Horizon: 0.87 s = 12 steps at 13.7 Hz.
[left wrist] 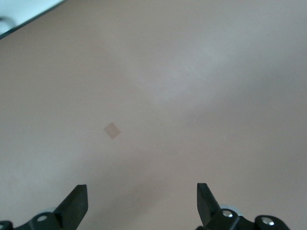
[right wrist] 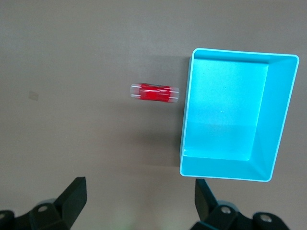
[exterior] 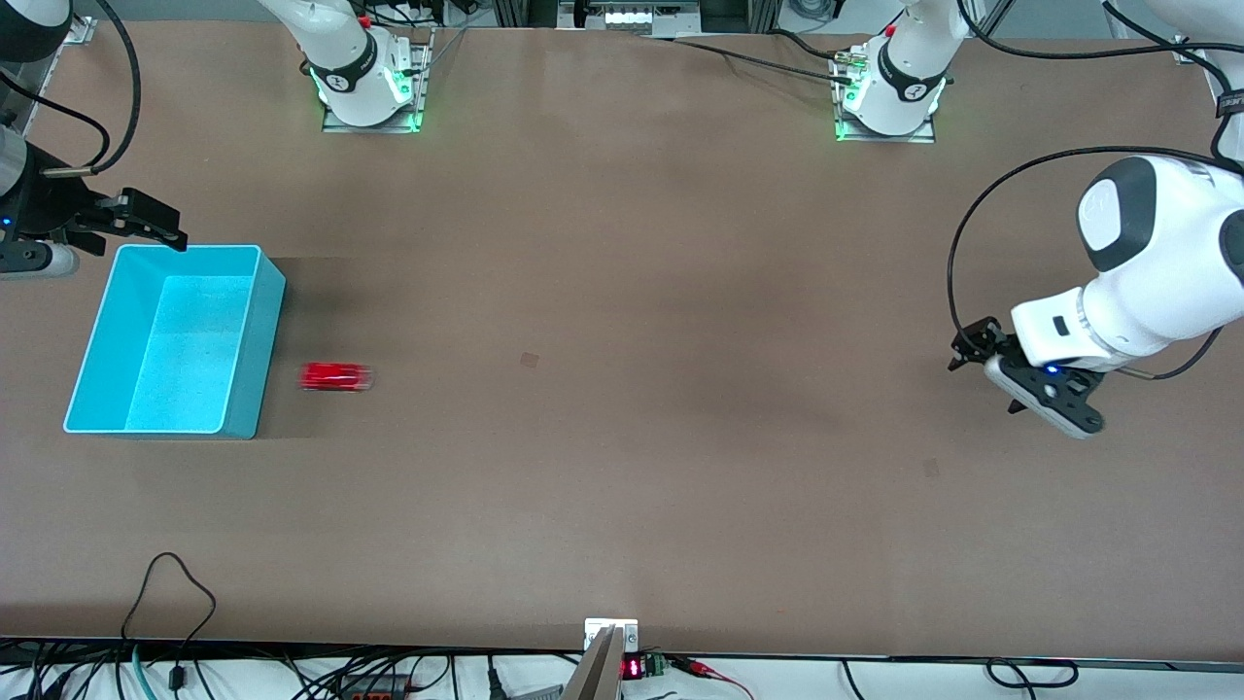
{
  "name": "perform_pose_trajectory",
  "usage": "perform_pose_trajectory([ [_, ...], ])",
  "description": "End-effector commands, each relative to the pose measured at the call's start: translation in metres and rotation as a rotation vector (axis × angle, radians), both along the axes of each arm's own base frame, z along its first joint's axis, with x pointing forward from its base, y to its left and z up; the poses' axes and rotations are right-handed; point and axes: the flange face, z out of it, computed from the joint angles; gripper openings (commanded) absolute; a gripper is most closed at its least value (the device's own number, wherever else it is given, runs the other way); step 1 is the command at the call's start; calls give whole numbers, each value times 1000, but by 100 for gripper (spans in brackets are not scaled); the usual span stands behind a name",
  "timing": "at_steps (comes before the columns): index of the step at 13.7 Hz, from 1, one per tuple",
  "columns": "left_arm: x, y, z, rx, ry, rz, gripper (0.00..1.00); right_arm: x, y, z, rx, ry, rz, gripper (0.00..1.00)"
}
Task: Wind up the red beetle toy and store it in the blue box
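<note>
Beetle (exterior: 336, 376) lies on the tabletop (exterior: 622, 389) just beside the box (exterior: 255, 340), toward the right arm's end. Both pincers gape wide and hold nothing: right pincer (exterior: 146, 222) over the box's rim, left pincer (exterior: 1006, 384) waiting well apart. So small and glossy a toy may roll or slip from a misaligned pinch.

A bare brown table (exterior: 622, 292) fills the scene. Under the left gripper's open jaws, a small darker square mark (left wrist: 112, 130) shows on the tabletop. A second faint square mark (exterior: 529, 360) lies near the table's middle. Black cables (exterior: 170, 593) loop along the edge nearest the front camera.
</note>
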Motion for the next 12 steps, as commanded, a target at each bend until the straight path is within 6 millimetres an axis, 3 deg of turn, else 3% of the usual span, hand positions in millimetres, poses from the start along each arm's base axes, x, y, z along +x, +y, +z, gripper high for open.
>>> perform_pose_trajectory([
  [1,12,26,31,2,-27,233,100,0,-1,-1,-13,11,-9,100],
  [2,13,35,42,6,-16,288,100,0,-1,-1,-11,11,-12,100],
  [4,9,39,89,6,28,440,100,3,-6,-3,5,5,-26,100],
  [7,-6,29,149,7,44,559,100,11,-3,-20,27,29,-21,100],
  [9,-24,32,170,-1,43,595,100,12,1,-22,25,28,-16,100],
  [12,-42,33,180,16,57,590,100,20,4,-52,34,96,6,100],
])
